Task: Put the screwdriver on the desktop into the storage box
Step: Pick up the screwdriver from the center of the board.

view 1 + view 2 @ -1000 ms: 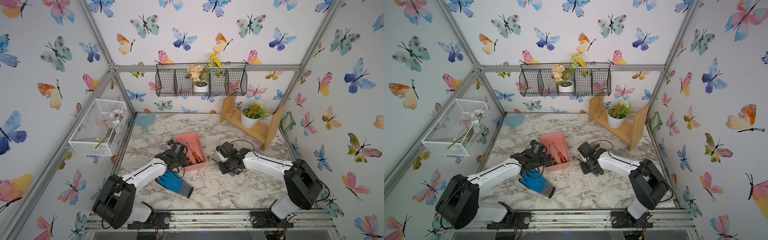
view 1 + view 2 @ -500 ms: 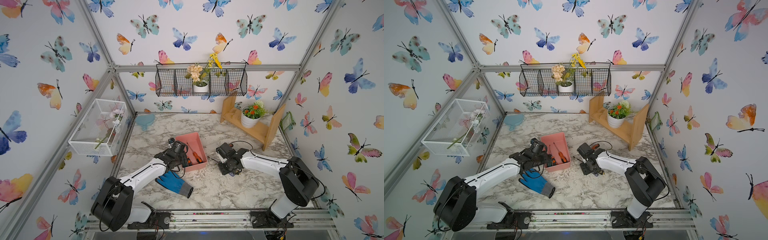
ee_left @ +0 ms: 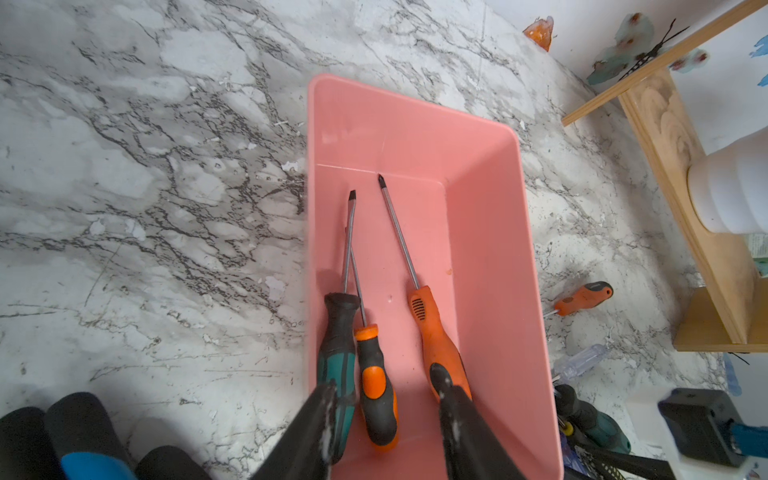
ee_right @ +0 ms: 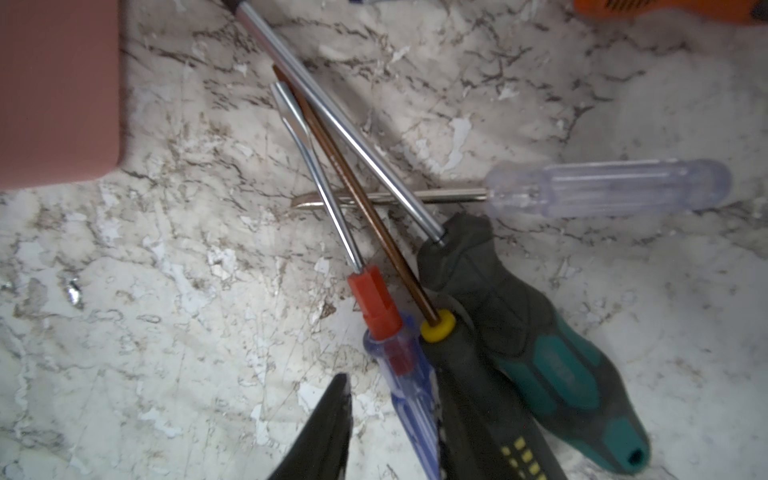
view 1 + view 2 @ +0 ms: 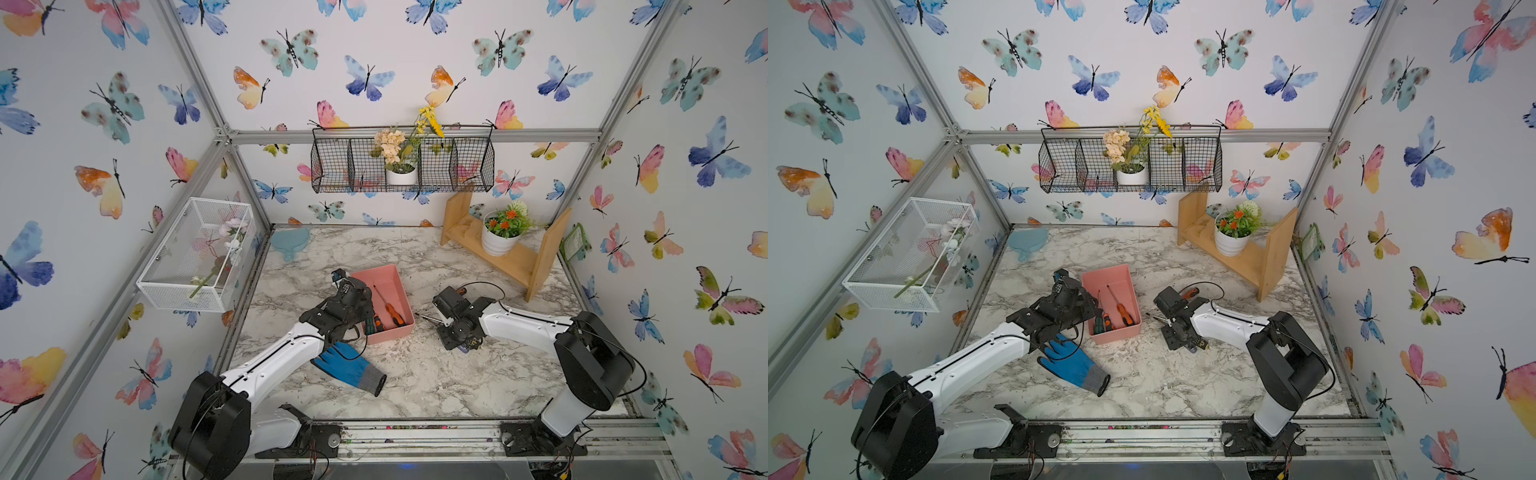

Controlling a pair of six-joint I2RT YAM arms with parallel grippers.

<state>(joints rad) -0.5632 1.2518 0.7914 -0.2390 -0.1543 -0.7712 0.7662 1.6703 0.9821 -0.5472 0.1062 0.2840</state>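
The pink storage box (image 5: 376, 275) (image 3: 478, 232) stands mid-desktop with three screwdrivers in it. My left gripper (image 3: 388, 419) (image 5: 369, 321) hangs open over its near end, and a black-and-orange screwdriver (image 3: 376, 399) lies in the box below the empty fingers. On the desktop (image 5: 415, 374) to the right, my right gripper (image 4: 388, 419) (image 5: 462, 345) is low over a pile of screwdrivers. A blue-handled screwdriver (image 4: 399, 374) lies between its fingers. One finger (image 4: 332, 424) stands clear of it; the other blends into a black handle (image 4: 511, 449). A teal one (image 4: 552, 357), a clear one (image 4: 602, 187) and an orange one (image 3: 582, 297) lie alongside.
A blue glove (image 5: 345, 365) lies beside my left arm. A wooden shelf (image 5: 519, 264) with a potted plant (image 5: 500, 237) stands at the back right. A white mesh basket (image 5: 195, 253) hangs on the left wall and a black wire basket (image 5: 403, 166) on the back wall.
My left gripper has opened and let go of the black-and-orange screwdriver, which now lies in the box. The right gripper has barely moved over the pile.
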